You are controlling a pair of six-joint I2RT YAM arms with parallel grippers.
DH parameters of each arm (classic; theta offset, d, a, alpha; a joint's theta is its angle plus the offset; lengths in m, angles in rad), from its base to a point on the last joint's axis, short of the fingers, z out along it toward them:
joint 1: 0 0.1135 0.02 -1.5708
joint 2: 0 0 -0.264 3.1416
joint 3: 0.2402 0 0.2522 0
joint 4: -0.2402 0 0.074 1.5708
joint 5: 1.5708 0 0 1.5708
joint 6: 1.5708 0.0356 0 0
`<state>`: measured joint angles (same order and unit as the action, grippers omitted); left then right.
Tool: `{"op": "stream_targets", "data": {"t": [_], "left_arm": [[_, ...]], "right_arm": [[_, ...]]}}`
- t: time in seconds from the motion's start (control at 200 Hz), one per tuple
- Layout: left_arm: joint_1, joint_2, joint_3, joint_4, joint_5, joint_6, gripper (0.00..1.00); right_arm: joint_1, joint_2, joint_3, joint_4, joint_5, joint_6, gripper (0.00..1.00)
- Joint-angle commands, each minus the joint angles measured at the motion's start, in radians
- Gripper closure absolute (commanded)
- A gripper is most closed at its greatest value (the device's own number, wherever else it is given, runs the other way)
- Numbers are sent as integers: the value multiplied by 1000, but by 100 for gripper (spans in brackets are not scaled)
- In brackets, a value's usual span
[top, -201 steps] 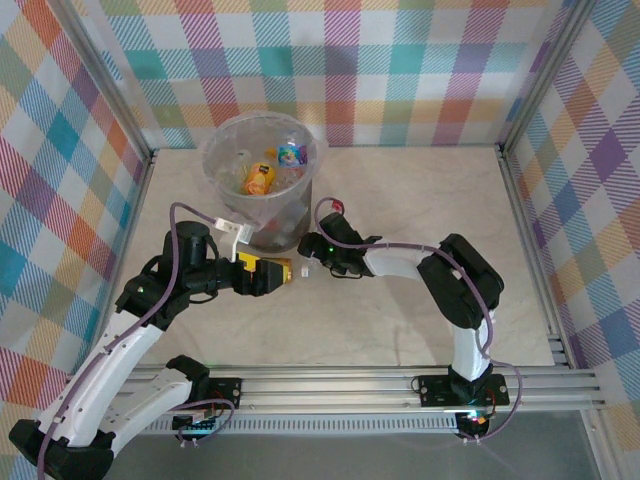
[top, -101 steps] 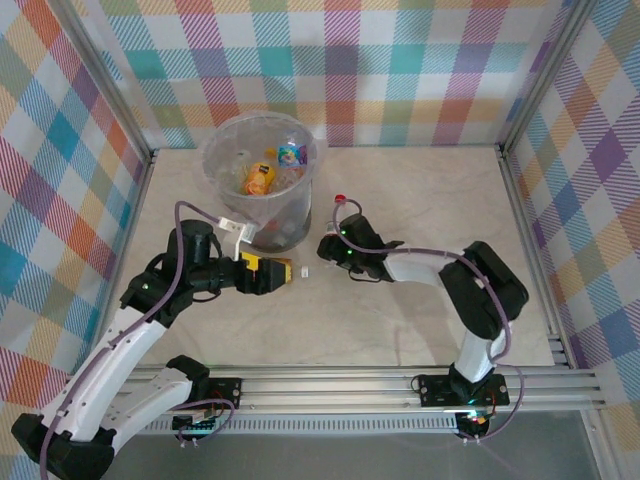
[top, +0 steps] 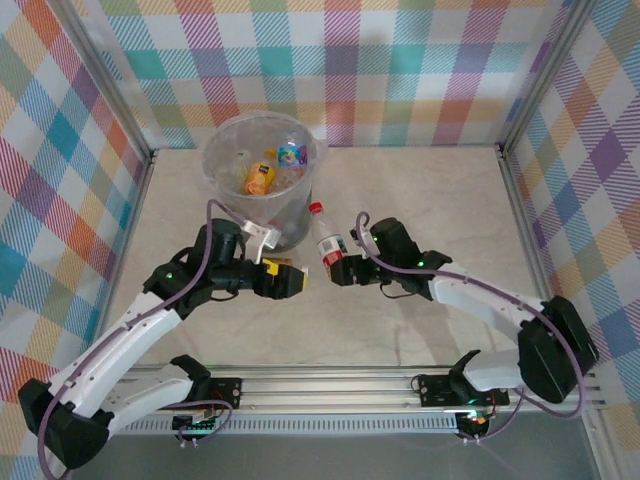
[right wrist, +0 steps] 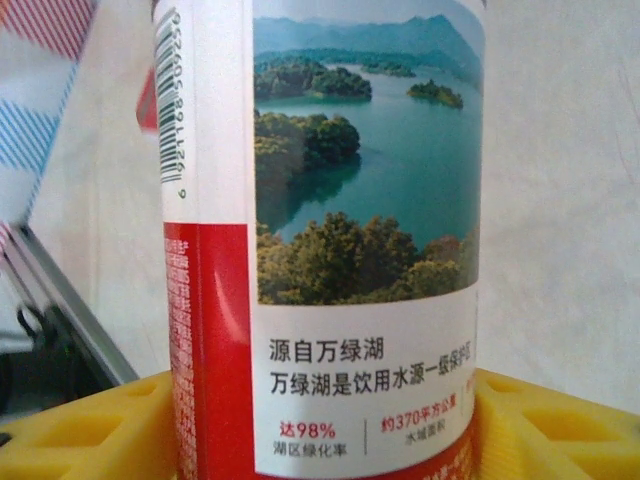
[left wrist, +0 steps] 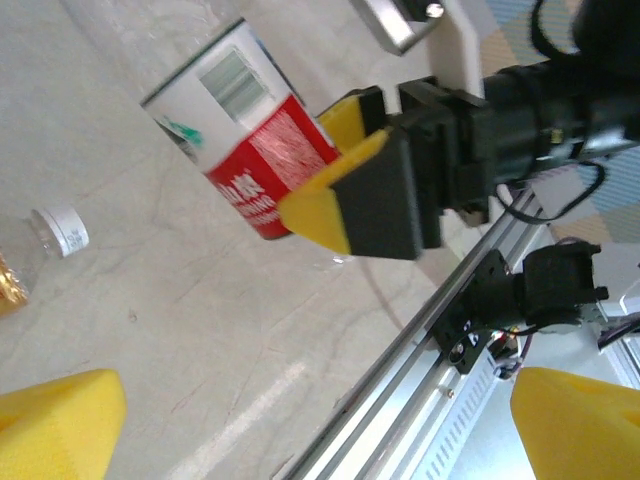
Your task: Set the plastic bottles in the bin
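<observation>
The right wrist view cuts the held bottle (right wrist: 330,250) off above and below. Just its label reads, a lake picture over white and red print, with the yellow pads (right wrist: 80,435) at the bottom corners, so cap and base fall out of frame. In the top view the right gripper (top: 345,268) covers the bottle's lower end, and whether the base touches the table (top: 420,200) cannot be told. A white-capped bottle (left wrist: 58,228) is cut by the left edge of the left wrist view, showing its neck and a bit of amber content. Inside the bin (top: 214,150) the contents blur behind the liner, though an orange bottle (top: 258,178) and a blue-labelled bottle (top: 291,154) stand out.

The held bottle sits near centre frame in the top view, just right of the bin's wall. Its long axis runs from the red cap (top: 316,208) at upper left down to the gripper at lower right, and the cap points toward the bin rim. The right gripper is clamped across the red part of the label. The left gripper (top: 288,277), just left of the bottle and below the bin, has its pads spread wide apart, at the two lower corners of its wrist view
</observation>
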<state>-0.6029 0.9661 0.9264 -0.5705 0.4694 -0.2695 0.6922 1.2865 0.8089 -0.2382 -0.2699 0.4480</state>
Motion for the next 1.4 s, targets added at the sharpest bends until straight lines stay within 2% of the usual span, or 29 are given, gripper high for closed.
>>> {"op": "stream_targets", "data": {"t": [0.0, 0.23, 0.435, 0.76, 1.06, 1.395], "left_arm": [[-29, 20, 62, -1, -31, 7, 2], [-67, 72, 91, -1, -26, 32, 2], [-80, 90, 110, -28, -50, 59, 2], [-80, 67, 181, -99, -98, 109, 1], [-80, 85, 181, -87, -92, 98, 1], [-80, 78, 173, -95, -89, 104, 1]], "right_arm": [[-4, -52, 23, -266, -28, -141, 35], [40, -59, -1, -375, -20, -137, 34], [107, 8, -33, -316, 31, -106, 34], [181, 115, -30, -330, 140, -111, 33], [188, 87, -42, -378, 240, -86, 18], [193, 62, -45, -517, 309, 13, 1]]}}
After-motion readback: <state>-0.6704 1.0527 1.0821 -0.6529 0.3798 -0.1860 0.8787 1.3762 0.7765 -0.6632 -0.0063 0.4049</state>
